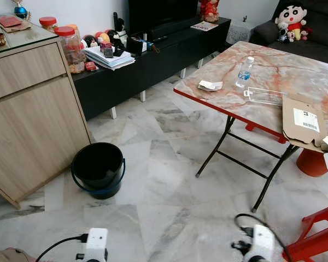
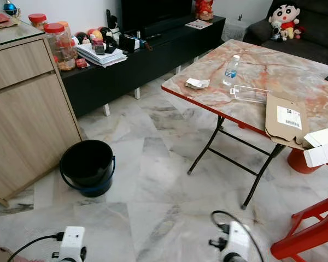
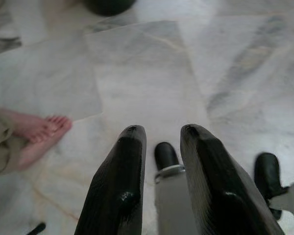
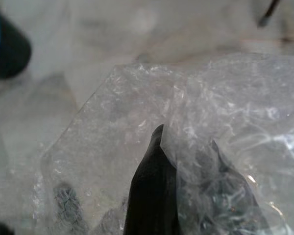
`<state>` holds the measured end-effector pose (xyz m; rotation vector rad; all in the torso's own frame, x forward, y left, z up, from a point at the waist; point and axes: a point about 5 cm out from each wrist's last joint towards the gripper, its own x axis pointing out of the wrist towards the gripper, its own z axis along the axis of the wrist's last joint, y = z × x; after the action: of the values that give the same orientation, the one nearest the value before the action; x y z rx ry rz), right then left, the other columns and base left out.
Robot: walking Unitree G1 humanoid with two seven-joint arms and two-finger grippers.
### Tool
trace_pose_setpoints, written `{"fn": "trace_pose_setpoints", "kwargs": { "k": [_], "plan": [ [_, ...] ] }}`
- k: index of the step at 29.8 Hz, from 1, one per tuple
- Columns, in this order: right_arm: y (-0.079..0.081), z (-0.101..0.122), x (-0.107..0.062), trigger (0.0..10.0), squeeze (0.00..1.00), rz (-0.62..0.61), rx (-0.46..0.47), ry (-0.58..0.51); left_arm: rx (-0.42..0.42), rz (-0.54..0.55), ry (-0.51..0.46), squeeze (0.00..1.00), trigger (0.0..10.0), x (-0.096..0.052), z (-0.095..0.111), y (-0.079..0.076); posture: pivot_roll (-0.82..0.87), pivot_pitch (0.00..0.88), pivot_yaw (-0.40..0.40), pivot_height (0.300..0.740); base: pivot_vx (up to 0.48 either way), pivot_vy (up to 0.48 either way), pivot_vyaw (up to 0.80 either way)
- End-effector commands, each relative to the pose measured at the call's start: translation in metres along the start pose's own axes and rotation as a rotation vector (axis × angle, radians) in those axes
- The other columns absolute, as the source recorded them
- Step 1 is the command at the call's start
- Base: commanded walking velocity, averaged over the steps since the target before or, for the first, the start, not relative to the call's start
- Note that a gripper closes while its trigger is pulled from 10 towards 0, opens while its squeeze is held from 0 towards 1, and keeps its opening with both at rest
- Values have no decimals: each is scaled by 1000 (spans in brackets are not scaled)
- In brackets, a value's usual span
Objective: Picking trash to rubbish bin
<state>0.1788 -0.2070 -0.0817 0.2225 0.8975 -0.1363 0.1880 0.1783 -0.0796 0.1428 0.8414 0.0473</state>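
A crumpled sheet of clear plastic wrap (image 4: 196,147) is clamped between the fingers of the right gripper (image 4: 186,196); no long axis can be made out. The left gripper (image 3: 161,142) is held parted and empty above the marble floor (image 3: 147,73). Ahead and left of both stands the black bucket (image 1: 98,168).

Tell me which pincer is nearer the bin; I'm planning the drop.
Left. The left pincer hangs over the floor on the bin's side; the right pincer, gripping clear plastic, hangs further off toward the table.
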Motion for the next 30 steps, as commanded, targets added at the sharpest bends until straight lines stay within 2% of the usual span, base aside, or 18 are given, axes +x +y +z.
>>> {"fn": "trace_pose_setpoints", "kwargs": {
  "k": [1, 20, 23, 30],
  "plan": [
    [-4, -2, -1, 10000, 0, -23, -4, 9, 25, -8, 5, 0, 10000, 1, 1, -1, -171, 0, -69, 740, 0, 0, 800],
    [-11, -1, -2, 10000, 0, -46, -4, 11, 7, -3, 11, 0, 10000, 0, 0, -3, -173, 0, -79, 740, 0, 0, 799],
    [-12, -2, -3, 10000, 0, -45, 25, 14, 5, -3, 11, 0, 10000, 0, 0, -3, -174, 0, -81, 740, 0, 0, 0],
    [-14, -1, -3, 10000, 0, -48, 29, 7, -1, 2, 5, 0, 10000, 0, 1, -4, -175, 0, -86, 740, 76, 0, 0]
  ]
}}
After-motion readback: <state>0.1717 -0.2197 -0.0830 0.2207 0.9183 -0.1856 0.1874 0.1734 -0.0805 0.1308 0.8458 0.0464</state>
